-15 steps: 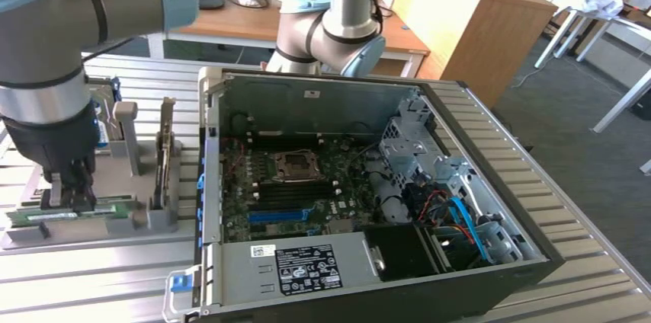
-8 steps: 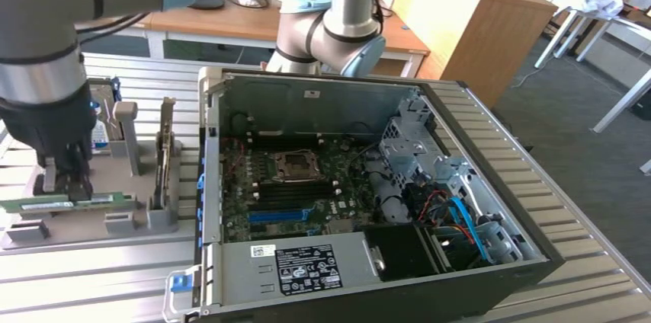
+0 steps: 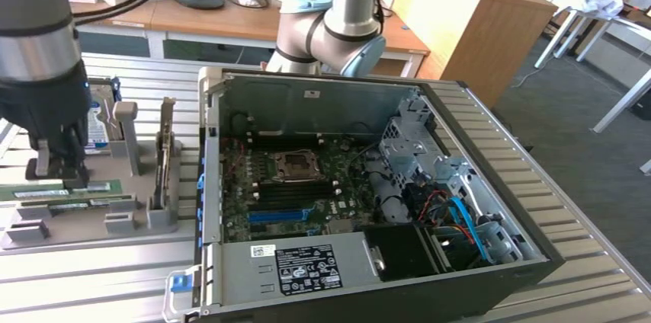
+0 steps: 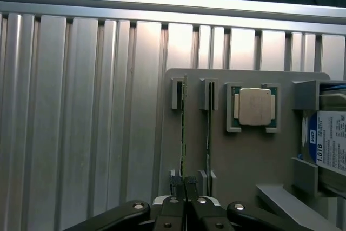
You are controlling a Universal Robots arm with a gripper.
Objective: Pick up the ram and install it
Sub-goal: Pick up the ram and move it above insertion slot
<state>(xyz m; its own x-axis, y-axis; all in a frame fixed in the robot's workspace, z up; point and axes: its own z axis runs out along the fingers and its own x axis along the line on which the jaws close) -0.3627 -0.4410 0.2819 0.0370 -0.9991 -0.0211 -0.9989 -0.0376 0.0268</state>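
- Found the gripper [image 4: 185, 185] closest to the lens, fingertips pressed together and seemingly nipping the near end of the ram [image 4: 183, 125].
- Saw that ram held on edge above the grey holder plate [image 4: 243, 160], lifted out of its two slotted posts.
- Noted a second green strip [image 4: 208, 128] just beside it, parallel, in its own pair of posts.
- Read "WD" and "1.0TB" on the hard drive [image 4: 331, 144] at the plate's side away from the ram; could not make out the smaller print.
- Spotted the square silver processor [image 4: 255, 106] in its frame, between the second strip and the drive.
- Saw the plate resting on the ribbed aluminium table [image 4: 81, 106].
- Saw the arm [image 3: 41, 56] standing in front of the drive in the exterior view, hiding part of it.
- Found the open computer case [image 3: 305, 102] to the exterior view's right of the holder, apart from the gripper, with a blue slot [image 3: 280, 215] on its board.
- Saw a white power supply label [image 3: 305, 268] near the case's front, its text too small to read.
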